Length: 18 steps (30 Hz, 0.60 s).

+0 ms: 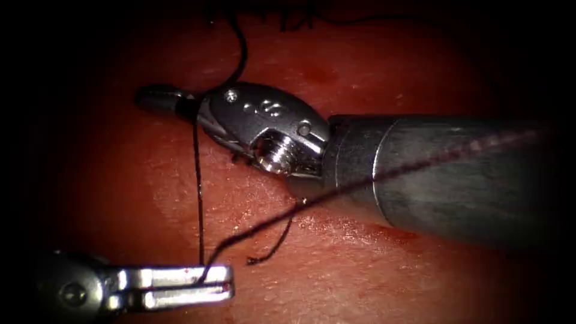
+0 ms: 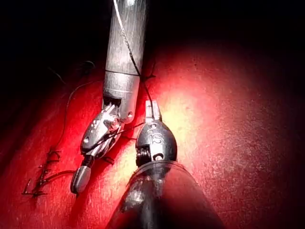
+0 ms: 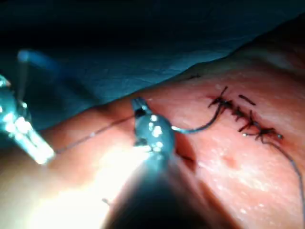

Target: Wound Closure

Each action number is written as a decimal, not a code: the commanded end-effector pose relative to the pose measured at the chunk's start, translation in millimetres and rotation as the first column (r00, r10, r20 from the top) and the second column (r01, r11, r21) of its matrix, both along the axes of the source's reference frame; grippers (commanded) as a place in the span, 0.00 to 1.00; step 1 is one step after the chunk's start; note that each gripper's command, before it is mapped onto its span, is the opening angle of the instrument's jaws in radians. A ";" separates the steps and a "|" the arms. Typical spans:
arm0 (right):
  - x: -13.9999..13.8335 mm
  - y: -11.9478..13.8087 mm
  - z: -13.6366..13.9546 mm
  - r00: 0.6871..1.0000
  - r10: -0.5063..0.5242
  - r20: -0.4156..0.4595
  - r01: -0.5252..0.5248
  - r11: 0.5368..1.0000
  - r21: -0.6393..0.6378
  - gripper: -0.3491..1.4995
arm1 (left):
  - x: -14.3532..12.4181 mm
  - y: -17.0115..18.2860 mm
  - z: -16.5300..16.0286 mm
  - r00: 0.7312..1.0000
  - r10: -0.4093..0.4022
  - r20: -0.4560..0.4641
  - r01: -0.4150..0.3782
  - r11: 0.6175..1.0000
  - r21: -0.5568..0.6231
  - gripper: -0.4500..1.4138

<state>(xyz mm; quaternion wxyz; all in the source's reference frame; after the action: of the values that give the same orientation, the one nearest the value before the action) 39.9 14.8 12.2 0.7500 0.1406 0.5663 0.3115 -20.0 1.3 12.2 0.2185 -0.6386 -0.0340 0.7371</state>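
My right tool [image 1: 150,96] reaches in from the right over the red tissue [image 1: 420,48], its jaws shut. Dark thread [image 1: 198,180] is wound once around them near their base. From that wrap one strand climbs to the stitched cut [image 1: 288,18] at the far edge. The other strand drops straight down to my left tool [image 1: 230,284], whose jaws are shut on the thread. Beyond them the thread runs up and right across the right tool's shaft [image 1: 450,174]. The right wrist view has the right tool [image 3: 139,102] with thread leading to the stitches [image 3: 238,117].
A short cut end of thread [image 1: 270,249] lies on the tissue between the tools. The left wrist view has the left tool [image 2: 152,106] close beside the right tool [image 2: 78,181], with a row of knots [image 2: 40,183] nearby.
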 end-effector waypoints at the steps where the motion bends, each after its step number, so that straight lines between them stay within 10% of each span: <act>1: 0.2 0.3 0.4 1.000 0.023 -0.018 -0.024 1.000 -0.010 0.00 | -0.5 -0.2 0.3 1.000 0.000 0.005 0.000 1.000 0.007 0.00; 18: -3.9 1.0 -4.0 0.950 0.126 -0.285 -0.137 0.990 -0.017 0.00 | 2.0 0.4 2.3 0.992 -0.123 -0.042 0.127 0.984 0.125 0.00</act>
<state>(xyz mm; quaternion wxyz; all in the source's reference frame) 35.4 16.1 7.7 0.6392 0.1316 0.6842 0.3254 -17.2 2.0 14.1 0.3092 -0.6098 -0.0361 0.7288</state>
